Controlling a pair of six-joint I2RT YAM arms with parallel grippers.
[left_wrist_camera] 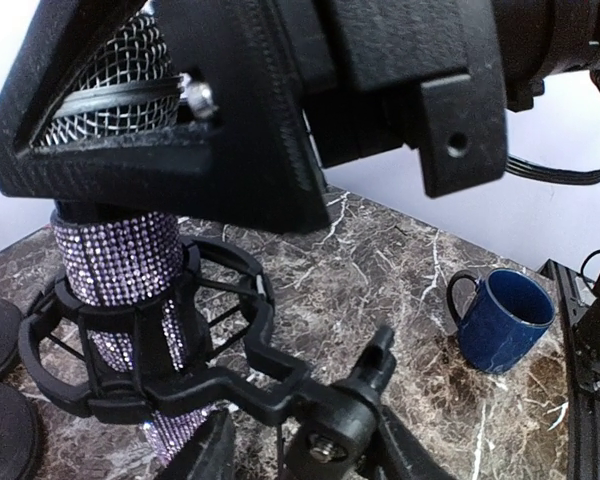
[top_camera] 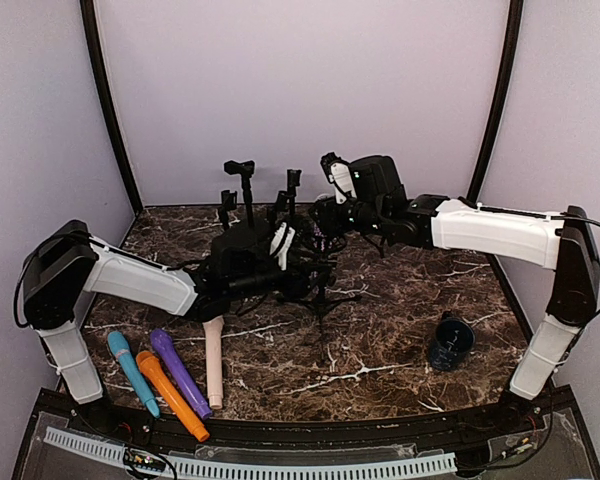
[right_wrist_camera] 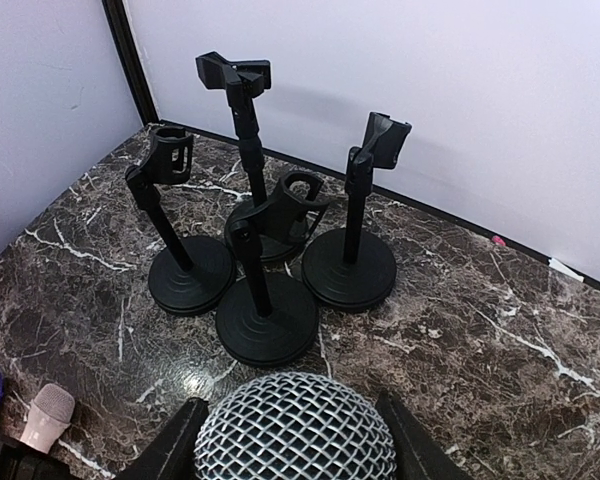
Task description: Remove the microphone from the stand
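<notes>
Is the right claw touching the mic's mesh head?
Touching. The right wrist view shows the right claw with both fingers pressed against the microphone at its mesh head, with no gap on either side.

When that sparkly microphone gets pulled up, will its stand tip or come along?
Likely, yes: the microphone sits snug in the shock mount, and the stand legs look thin and light. Its rhinestone surface probably isn't slippery.
</notes>
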